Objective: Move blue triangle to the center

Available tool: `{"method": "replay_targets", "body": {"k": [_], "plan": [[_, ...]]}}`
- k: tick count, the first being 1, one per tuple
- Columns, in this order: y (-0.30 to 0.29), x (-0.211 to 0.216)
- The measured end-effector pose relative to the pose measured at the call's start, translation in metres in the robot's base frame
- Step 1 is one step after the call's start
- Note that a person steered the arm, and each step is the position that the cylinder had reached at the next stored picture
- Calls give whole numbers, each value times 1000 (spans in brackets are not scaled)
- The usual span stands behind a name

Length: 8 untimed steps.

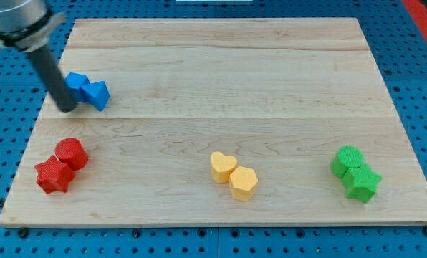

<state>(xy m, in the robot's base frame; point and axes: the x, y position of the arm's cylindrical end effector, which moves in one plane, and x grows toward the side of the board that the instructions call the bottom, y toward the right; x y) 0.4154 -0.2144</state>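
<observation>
1. Nearest first: along the view's bottom edge, a red star (54,175) and a red cylinder (72,153) are seen touching at the left; a yellow heart (223,166) and a yellow hexagon (243,182) touching near the middle; a green cylinder (349,160) and a green star (362,183) touching at the right
2. None of these pairs is involved in the task; all are well apart from the blue blocks
3. Centre of the wooden board (271,64) is not yet occupied by any block
4. Further up, at the view's upper left, the blue triangle (97,94) is found, touching a second blue block (77,86) on its left (shape not made out)
5. My tip (68,109) is set down just left of that blue pair, touching or nearly touching the second blue block; exact contact cannot be told
6. No fingers are fitted, so no open or closed state applies: a bare rod only
7. Progress is judged as barely begun: the triangle is far from centre, and a long push toward the view's right and slightly down is left
</observation>
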Motion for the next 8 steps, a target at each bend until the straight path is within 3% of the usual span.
{"method": "replay_targets", "body": {"k": [1,2,3,4,6,7,8], "plan": [[71,-26],[86,-54],[26,-45],[43,-76],[143,-38],[138,-38],[87,-48]]}}
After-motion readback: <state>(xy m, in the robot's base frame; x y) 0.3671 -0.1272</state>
